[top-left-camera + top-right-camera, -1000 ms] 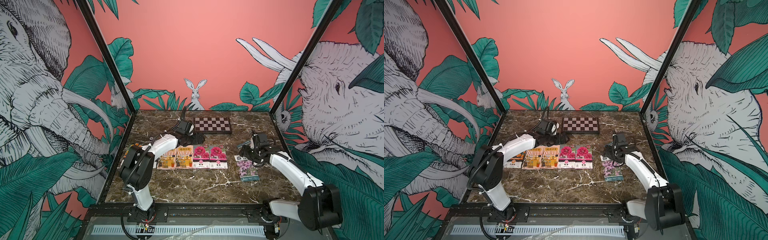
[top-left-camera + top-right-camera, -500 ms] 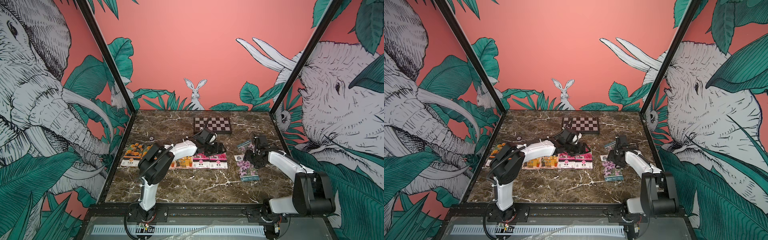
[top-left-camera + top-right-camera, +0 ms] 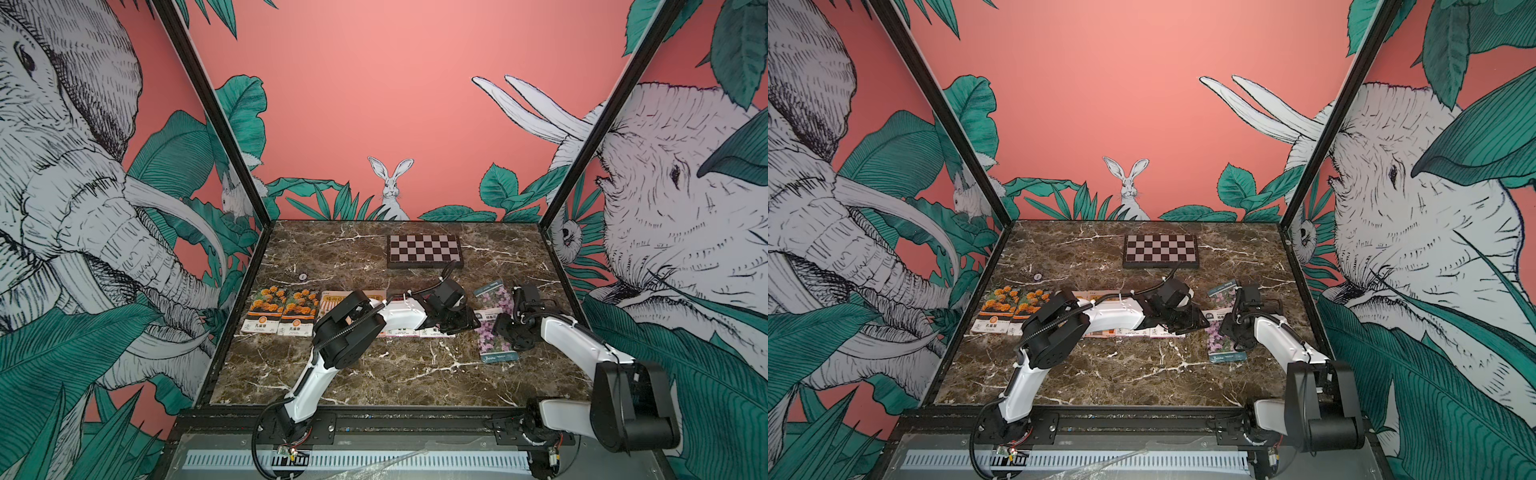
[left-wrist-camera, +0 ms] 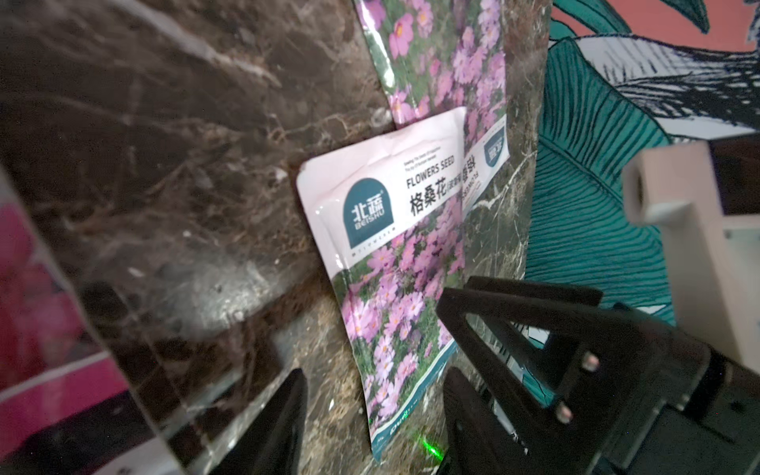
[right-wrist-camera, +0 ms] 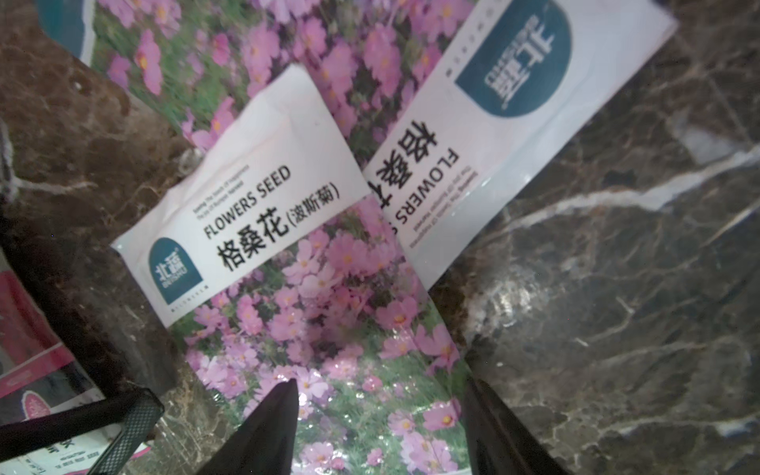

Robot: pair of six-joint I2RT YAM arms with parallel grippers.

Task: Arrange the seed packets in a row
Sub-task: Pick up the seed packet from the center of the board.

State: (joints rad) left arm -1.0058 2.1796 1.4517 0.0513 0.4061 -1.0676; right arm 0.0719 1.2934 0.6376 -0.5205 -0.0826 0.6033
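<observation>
The left arm (image 3: pixel 399 318) has been swung from the packet row's (image 3: pixel 270 316) middle to the overlapping lilac packets (image 3: pixel 492 338) near the tabletop's (image 3: pixel 374 374) right edge. The left jaws and right jaws are held parted, empty. Two placements are judged outstanding.

A dark brown marble bench (image 3: pixel 374 374) veined in white carries a black-and-white chequered board (image 3: pixel 424 251), lying flat near the back wall; the board (image 3: pixel 1160 250) shows in both top views. A small dark round disc (image 3: pixel 302 275) sits on the bench to the left of the board, apart from it. The salmon-pink walls bear a mural: a white rabbit (image 3: pixel 390 187) among green leaves at the back, an elephant (image 3: pixel 83 187) on the left panel. Black frame posts (image 3: pixel 216 124) stand at the back corners. A white slotted strip (image 3: pixel 353 459) runs along the front, below a black rail (image 3: pixel 415 419)
</observation>
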